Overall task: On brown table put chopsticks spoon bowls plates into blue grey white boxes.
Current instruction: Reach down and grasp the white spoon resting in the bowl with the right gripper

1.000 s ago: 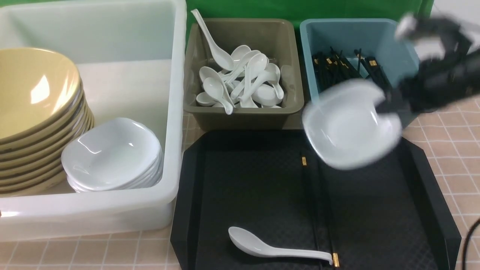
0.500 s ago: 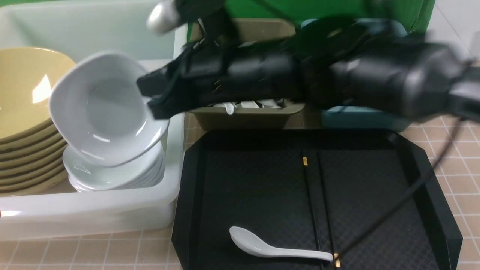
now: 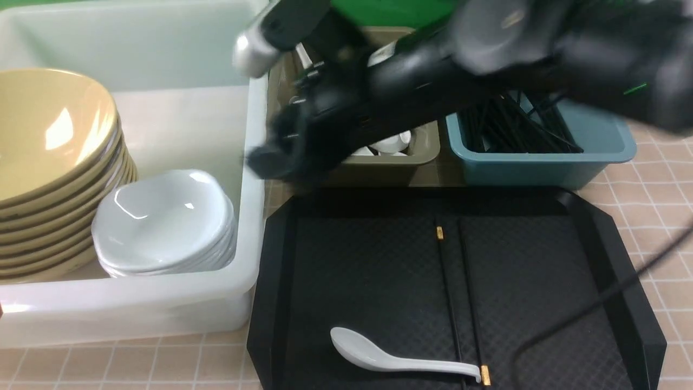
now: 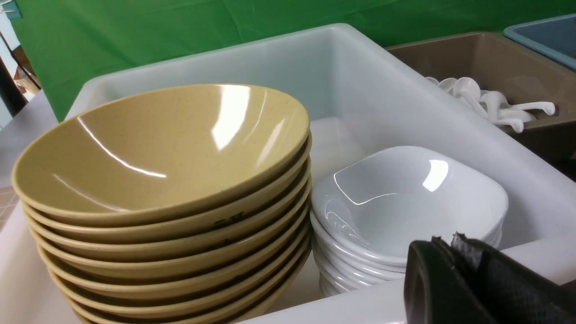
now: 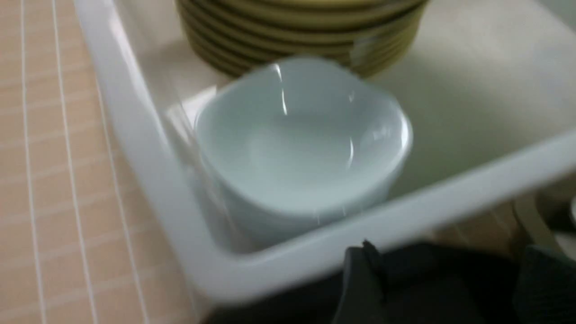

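Observation:
The white bowl lies on top of the stack of white bowls (image 3: 162, 222) in the white box (image 3: 135, 303), beside the stack of yellow bowls (image 3: 48, 162). My right gripper (image 3: 270, 160) is blurred, open and empty, just outside the box's right wall; in the right wrist view its fingers (image 5: 360, 274) stand wide apart below the bowl stack (image 5: 301, 148). My left gripper (image 4: 445, 240) is shut and empty at the box's near rim, and is out of the front view. A white spoon (image 3: 400, 358) and black chopsticks (image 3: 455, 303) lie on the black tray (image 3: 622, 260).
The grey-brown box (image 3: 390, 162) holds several white spoons. The blue box (image 3: 541, 157) holds black chopsticks. My right arm (image 3: 487, 59) crosses above both boxes. A cable (image 3: 595, 303) hangs over the tray's right side. The tiled table (image 3: 660, 195) shows at the right.
My right gripper carried the white bowl left from above the tray to the white box, let it go on the white stack, and has drawn back over the box's right wall.

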